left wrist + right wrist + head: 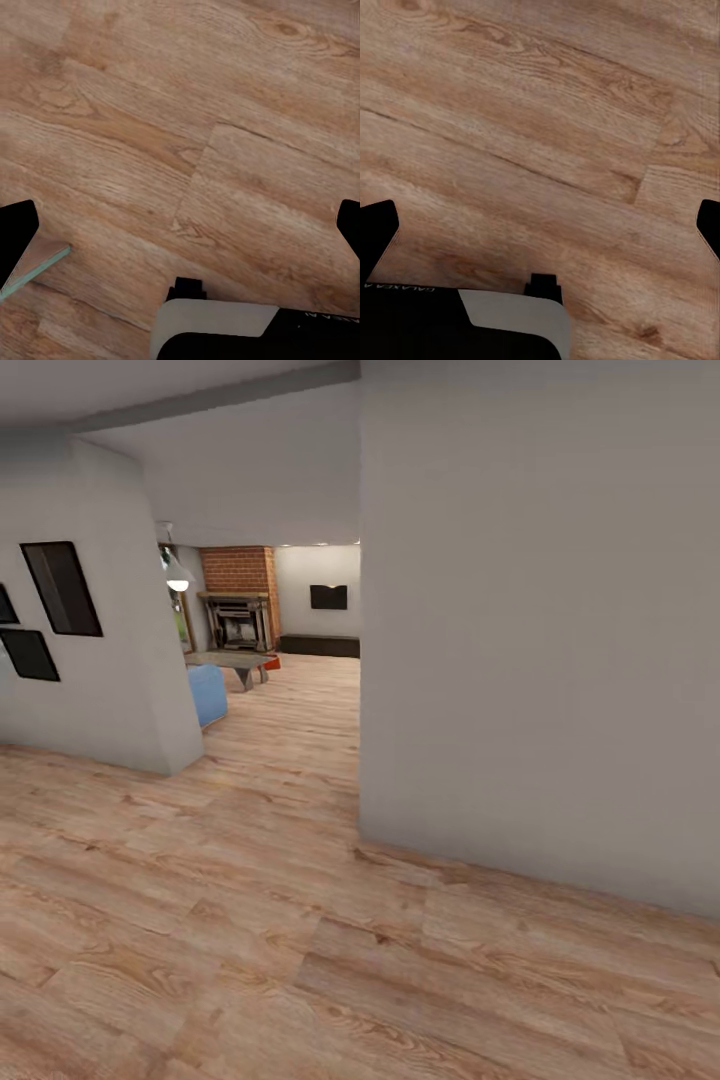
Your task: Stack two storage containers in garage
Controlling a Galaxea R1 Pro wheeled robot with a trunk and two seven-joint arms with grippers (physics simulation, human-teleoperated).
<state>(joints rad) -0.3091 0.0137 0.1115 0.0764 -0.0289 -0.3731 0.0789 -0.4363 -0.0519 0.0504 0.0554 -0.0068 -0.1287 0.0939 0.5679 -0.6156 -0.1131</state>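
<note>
Two grippers: left gripper [180, 229] and right gripper [540, 229] had fingers spread wide, empty, above wood plank floor [250, 940].
Living room: grey low table [232, 660] stood far ahead beyond white wall [540, 660].

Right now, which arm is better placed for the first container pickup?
Neither yet. The left gripper and right gripper are both open and empty over the wood floor. A red-orange bit by the grey table sits far off, left of centre in the head view, so perhaps left.

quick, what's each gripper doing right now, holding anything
Left gripper: open, fingertips wide apart, nothing between them, just wood floor below.
Right gripper: open, empty too.
</note>
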